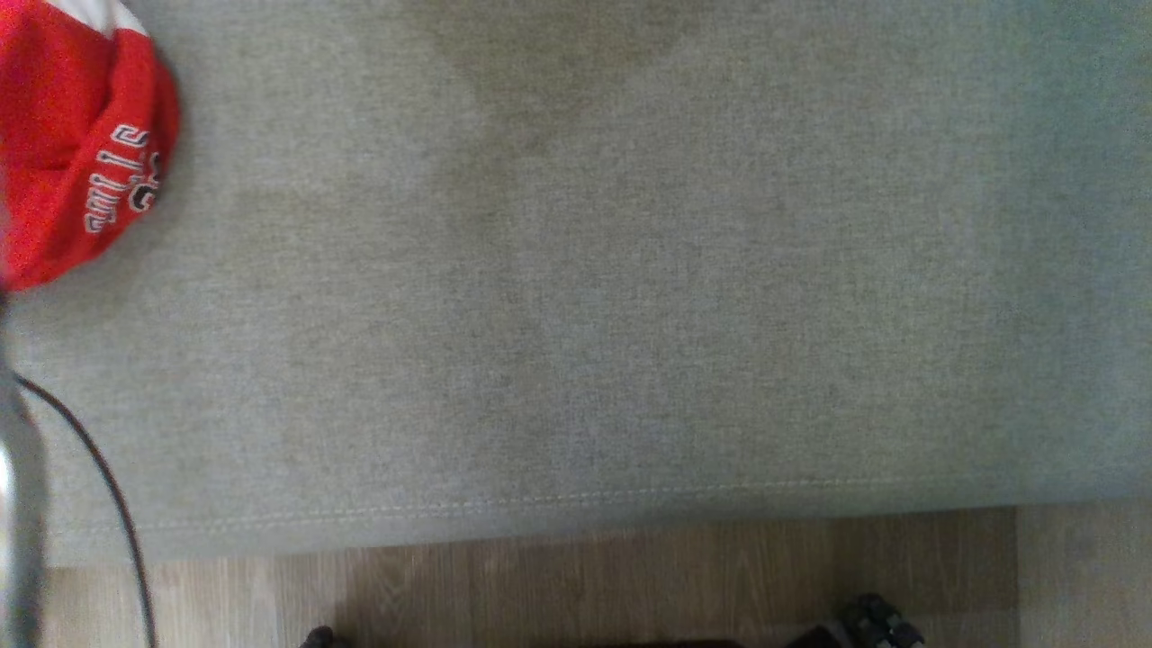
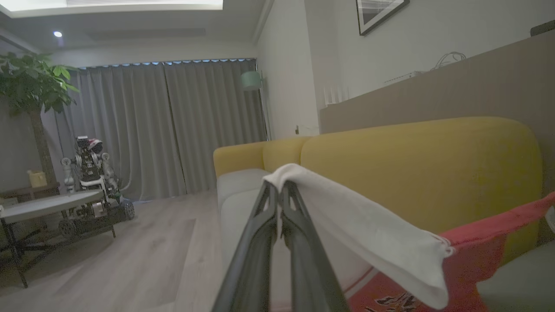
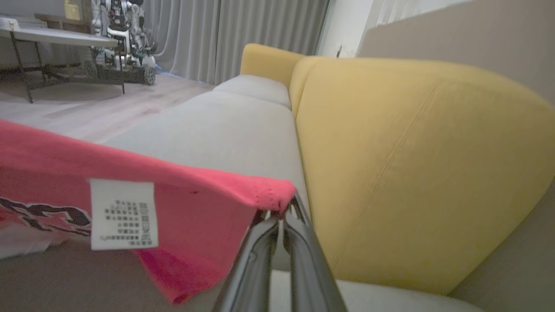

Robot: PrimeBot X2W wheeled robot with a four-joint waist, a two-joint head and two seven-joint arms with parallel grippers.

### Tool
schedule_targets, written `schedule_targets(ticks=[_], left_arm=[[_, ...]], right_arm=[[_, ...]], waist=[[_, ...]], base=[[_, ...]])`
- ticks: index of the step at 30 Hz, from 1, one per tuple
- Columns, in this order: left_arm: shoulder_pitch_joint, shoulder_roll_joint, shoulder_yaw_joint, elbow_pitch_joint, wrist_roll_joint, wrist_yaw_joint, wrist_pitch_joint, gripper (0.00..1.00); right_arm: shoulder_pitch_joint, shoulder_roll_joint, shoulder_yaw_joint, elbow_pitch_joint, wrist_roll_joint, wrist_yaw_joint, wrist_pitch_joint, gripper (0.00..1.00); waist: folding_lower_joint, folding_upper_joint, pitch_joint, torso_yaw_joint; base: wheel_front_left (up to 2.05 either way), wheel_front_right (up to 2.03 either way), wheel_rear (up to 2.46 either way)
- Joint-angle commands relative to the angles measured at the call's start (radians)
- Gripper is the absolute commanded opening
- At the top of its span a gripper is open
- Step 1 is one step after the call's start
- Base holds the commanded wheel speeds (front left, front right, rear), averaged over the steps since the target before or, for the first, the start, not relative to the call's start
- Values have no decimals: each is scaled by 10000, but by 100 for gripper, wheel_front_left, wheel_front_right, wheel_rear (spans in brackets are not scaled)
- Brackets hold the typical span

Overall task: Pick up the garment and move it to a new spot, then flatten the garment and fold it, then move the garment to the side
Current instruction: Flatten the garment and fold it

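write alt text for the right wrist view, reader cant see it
The right gripper, shut, pinches a corner of the red garment, white care label showing, held over a grey sofa seat. A yellow backrest runs alongside; curtains and another robot stand behind.

1. Your garment (image 1: 72,135) is soft, matt red cloth with a white cloth part. You cannot tell whether its lettering is stitched or printed.
2. Its care label (image 3: 122,214) is a thin white printed tag.
3. The seat cushion (image 1: 585,297) is coarse, matt grey woven cloth, stitched along the near edge.
4. The sofa back (image 3: 412,164) is finer yellow cloth, also matt.
5. The floor (image 1: 630,576) looks like smooth pale wood planks.
6. Your left gripper (image 2: 279,190) and right gripper (image 3: 281,214) are dark, smooth and faintly glossy.
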Motion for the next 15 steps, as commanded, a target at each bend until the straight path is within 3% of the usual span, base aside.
schedule_targets(ticks=[1,6,15], left_arm=[[545,373,232,-700,-252,-38,-7,0],[3517,388,-614,-1695,-1171,-66,-8,0],[8266,490,-747,-2606,-1872,-58,-8,0]], right_arm=[[326,-55,-60,-235,178,-4,-55,0],[2145,-45,249,-266,1031,-4,-59,0],[5575,-118,1146,-688,3044,-4,-61,0]], waist=[[-2,0,-264,99],[-2,0,-1105,165],[-2,0,-2898,68]], base=[[0,0,0],[0,0,0],[0,0,0]])
